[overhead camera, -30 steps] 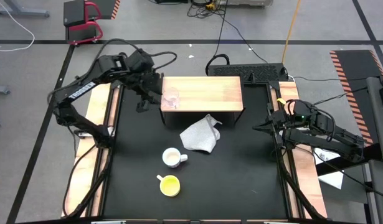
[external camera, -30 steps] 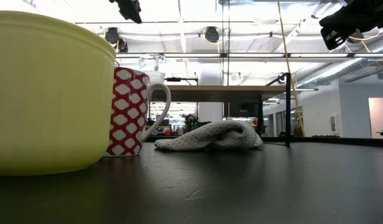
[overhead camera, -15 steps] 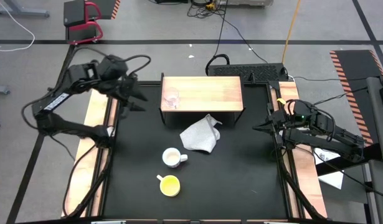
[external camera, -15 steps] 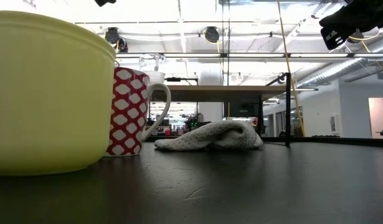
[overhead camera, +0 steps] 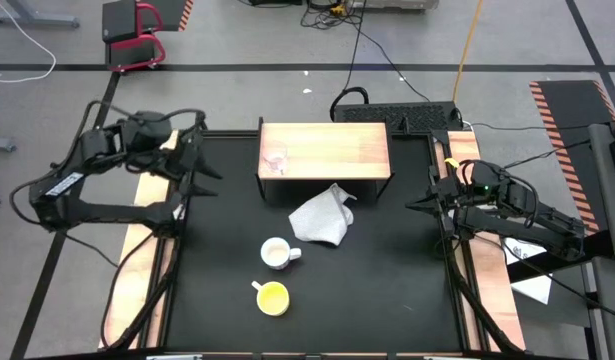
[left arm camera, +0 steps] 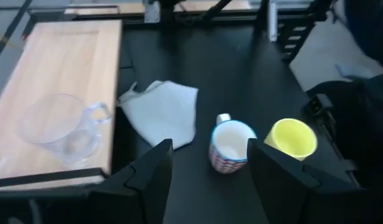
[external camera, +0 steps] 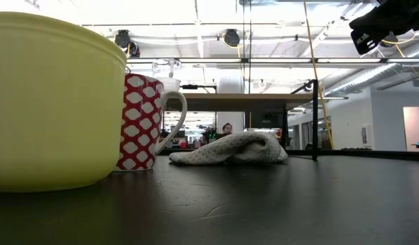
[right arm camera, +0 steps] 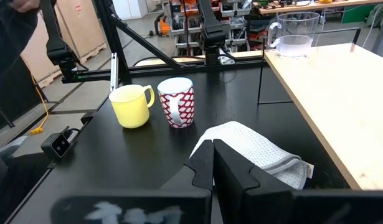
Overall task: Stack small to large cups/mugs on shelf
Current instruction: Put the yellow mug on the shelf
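A large clear glass cup [overhead camera: 276, 158] stands upright on the left end of the light-wood shelf [overhead camera: 332, 150]; it also shows in the left wrist view [left arm camera: 60, 127]. A white mug with a red pattern [overhead camera: 277, 253] and a yellow cup with a handle [overhead camera: 272, 297] stand on the black tabletop nearer the front. My left gripper [overhead camera: 199, 162] is open and empty over the table's left edge, left of the shelf, and its fingers [left arm camera: 155, 174] point toward the cups. My right gripper [overhead camera: 417, 205] is shut and empty at the table's right edge.
A crumpled grey-white cloth [overhead camera: 322, 218] lies on the tabletop just in front of the shelf, between the shelf and the mug. Wooden side boards [overhead camera: 147, 240] run along the table's left and right edges. A black power strip [overhead camera: 397, 115] lies behind the shelf.
My left gripper has drawn back from the glass cup on the shelf toward the table's left edge. The glass cup stays upright on the shelf's left end.
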### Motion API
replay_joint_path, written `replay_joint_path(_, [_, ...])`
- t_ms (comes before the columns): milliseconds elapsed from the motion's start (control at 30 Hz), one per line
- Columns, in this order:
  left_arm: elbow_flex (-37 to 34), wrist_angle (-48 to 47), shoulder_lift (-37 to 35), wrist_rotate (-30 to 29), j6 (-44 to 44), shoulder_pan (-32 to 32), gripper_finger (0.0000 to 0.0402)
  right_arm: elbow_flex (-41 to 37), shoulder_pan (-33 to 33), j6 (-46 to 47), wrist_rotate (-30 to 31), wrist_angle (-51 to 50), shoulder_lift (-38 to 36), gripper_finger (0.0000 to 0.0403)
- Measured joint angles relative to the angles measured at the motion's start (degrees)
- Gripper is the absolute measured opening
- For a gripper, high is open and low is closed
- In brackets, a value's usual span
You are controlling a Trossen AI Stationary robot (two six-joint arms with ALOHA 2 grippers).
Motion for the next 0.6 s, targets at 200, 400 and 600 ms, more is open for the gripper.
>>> replay_joint_path(200, [-11.3,9.1,-8.3,0.3,-5.1,-3.4,0.0209,0.0,0.0,0.0,0.0,0.0,0.0,0.0])
replay_joint_path(400, [-21.4,17.6,-16.4,-0.1,-8.2,-6.3,0.0173,0.0,0.0,0.0,0.0,0.0,0.0,0.0])
replay_joint_path(600, [-28.7,24.9,-21.8,-0.2,-10.0,-9.3,0.0091,0.0,0.0,0.0,0.0,0.0,0.0,0.0])
